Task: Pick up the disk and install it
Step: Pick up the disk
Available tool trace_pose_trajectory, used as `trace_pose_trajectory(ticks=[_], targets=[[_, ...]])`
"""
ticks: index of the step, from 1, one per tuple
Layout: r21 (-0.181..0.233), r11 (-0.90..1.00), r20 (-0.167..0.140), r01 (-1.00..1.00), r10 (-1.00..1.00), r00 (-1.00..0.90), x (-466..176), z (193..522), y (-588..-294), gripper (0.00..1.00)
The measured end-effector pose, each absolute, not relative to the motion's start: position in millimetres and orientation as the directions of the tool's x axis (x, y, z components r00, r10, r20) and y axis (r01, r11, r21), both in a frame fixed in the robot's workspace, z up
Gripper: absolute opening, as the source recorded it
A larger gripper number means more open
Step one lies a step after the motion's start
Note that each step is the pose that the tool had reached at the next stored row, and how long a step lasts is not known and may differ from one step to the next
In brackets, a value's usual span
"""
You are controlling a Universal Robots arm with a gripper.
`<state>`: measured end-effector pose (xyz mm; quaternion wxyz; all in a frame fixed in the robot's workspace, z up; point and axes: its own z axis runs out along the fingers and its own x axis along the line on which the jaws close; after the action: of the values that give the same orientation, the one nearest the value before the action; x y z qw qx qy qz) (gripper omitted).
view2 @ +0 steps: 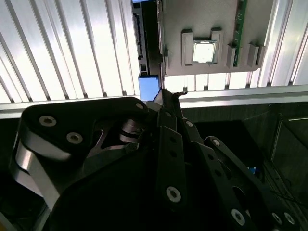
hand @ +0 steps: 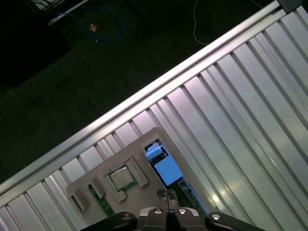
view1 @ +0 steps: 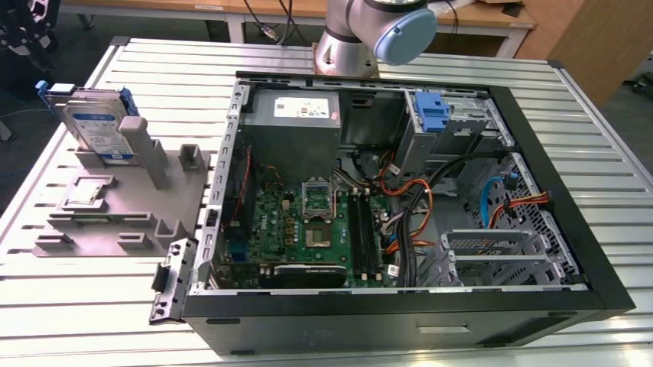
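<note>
Disk (view1: 98, 128) upright in grey holder (view1: 122, 206) on table (view1: 82, 306), upper left of exterior view. Claw (hand: 166, 194) looks pressed together, empty, over it. Rigid, weighty, shock-sensitive; grip blue frame (view1: 43, 89) edges.

disk (view1: 98, 128) upright on holder (view1: 128, 202), computer case (view1: 306, 325) beside

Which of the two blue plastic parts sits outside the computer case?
The disk, upright in the grey holder at the exterior view's left; the other, a narrow blue bracket, is inside the case.
</note>
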<state>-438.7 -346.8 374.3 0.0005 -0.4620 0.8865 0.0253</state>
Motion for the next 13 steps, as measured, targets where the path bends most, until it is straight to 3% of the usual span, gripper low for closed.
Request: trace_pose_trajectory(ticks=[13], targets=[[0.044,0.534,-0.024,-0.844,-0.844,-0.535,-438.7,374.3,-346.9,0.1]])
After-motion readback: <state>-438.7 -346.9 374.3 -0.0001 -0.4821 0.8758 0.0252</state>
